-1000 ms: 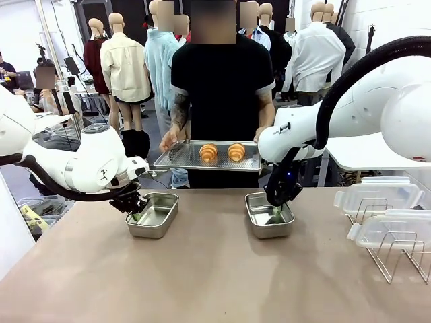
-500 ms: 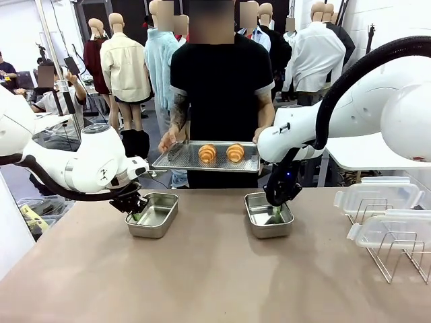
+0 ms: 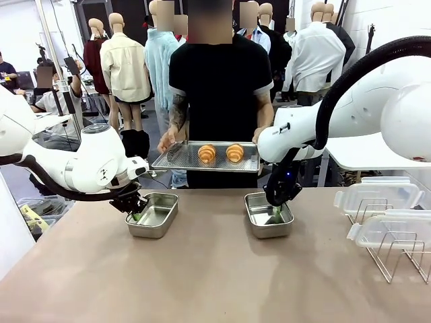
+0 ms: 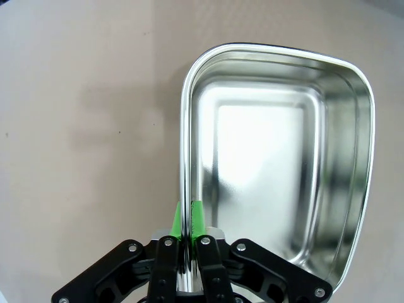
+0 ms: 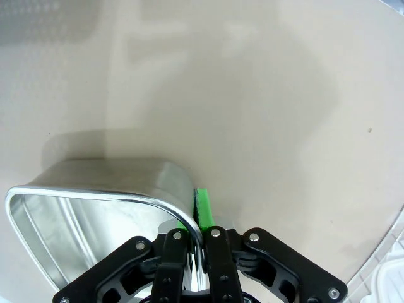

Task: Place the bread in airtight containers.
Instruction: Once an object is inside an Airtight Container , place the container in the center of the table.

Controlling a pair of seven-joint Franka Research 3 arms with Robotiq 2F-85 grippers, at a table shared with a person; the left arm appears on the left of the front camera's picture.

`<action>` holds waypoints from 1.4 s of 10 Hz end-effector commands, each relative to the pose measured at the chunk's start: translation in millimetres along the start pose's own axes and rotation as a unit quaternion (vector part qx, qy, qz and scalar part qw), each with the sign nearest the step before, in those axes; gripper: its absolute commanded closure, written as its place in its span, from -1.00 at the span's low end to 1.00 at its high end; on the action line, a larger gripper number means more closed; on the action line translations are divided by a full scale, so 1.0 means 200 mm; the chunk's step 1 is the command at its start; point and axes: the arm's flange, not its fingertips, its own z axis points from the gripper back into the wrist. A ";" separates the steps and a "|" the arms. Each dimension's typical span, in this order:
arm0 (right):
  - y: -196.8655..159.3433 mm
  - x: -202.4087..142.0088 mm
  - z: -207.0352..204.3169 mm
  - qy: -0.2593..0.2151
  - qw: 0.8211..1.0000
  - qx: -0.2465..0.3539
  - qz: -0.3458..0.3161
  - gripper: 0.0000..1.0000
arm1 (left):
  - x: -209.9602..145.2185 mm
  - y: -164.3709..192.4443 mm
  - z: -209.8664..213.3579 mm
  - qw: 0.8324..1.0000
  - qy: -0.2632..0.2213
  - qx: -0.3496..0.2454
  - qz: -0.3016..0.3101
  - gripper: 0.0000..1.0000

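Still | your left gripper [image 4: 188,218] pinches left tin's [image 4: 265,139] wall, right gripper [image 5: 197,221] right tin's [image 5: 107,180] | croissants [image 3: 207,153] on tray [image 3: 176,156] barely shift | tins empty.

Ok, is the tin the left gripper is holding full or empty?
Empty. The left wrist view shows the tin with a bare floor; both croissants lie on the tray.

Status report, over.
Left end effector shut on left tin rim. Right end effector shut on right tin rim. Croissants on person's tray. Nothing blocking.
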 end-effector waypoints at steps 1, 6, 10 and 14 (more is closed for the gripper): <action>0.02 -0.08 0.07 -0.008 1.000 0.019 0.014 1.00 | -0.02 -0.09 0.07 1.000 0.005 0.003 -0.001 1.00; 0.03 -0.33 0.49 -0.032 0.997 0.028 -0.072 1.00 | -0.07 -0.24 0.52 0.998 -0.042 0.037 0.033 1.00; 0.01 -0.32 0.59 -0.036 0.996 0.030 -0.072 1.00 | -0.11 -0.19 0.65 0.997 -0.065 0.016 0.046 1.00; 0.01 -0.32 0.59 -0.036 0.996 0.030 -0.072 1.00 | -0.06 -0.19 0.65 0.998 -0.053 0.020 0.036 1.00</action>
